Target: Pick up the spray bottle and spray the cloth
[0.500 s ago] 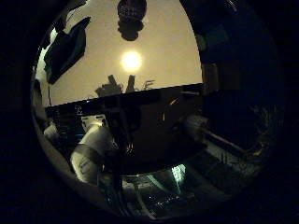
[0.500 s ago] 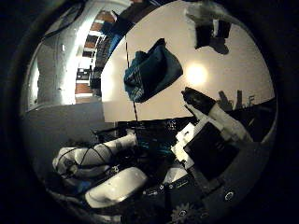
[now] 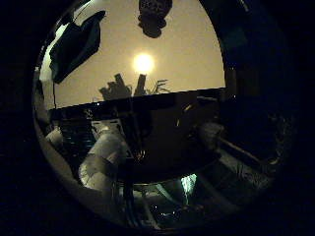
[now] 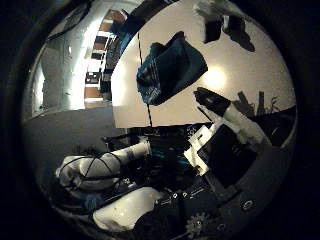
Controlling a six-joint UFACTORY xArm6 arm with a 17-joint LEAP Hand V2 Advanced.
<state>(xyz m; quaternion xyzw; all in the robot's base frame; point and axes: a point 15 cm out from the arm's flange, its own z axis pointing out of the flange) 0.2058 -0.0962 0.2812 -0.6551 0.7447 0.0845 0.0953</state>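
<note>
risk: honestly the big one is a bad grab — the spray bottle (image 4: 216,22) sits well apart from the hand (image 4: 225,130), so there's a long reach to get right, and I'd guess a slightly off approach knocks it over instead of wrapping it.

second risk: the cloth (image 4: 167,70) lies off to the left of the bottle on the table (image 4: 260,65). A low sweep across could snag it or drag it along, then there's nothing lined up to spray.

third risk: even with a clean grab, the trigger has to end up under a finger and the nozzle facing the cloth — can't tell from here which way the nozzle points.

hand pose: held high above the table edge, palm looking down and out over the tabletop. One finger (image 4: 235,117) sticks out fairly straight toward the cloth, so the hand reads as relaxed and holding nothing.

shadow: the hand's shadow (image 3: 125,87) falls on the near edge of the table, so it's barely over the surface.

bottle spot: far side of the table, to the right of the cloth, untouched.
</note>
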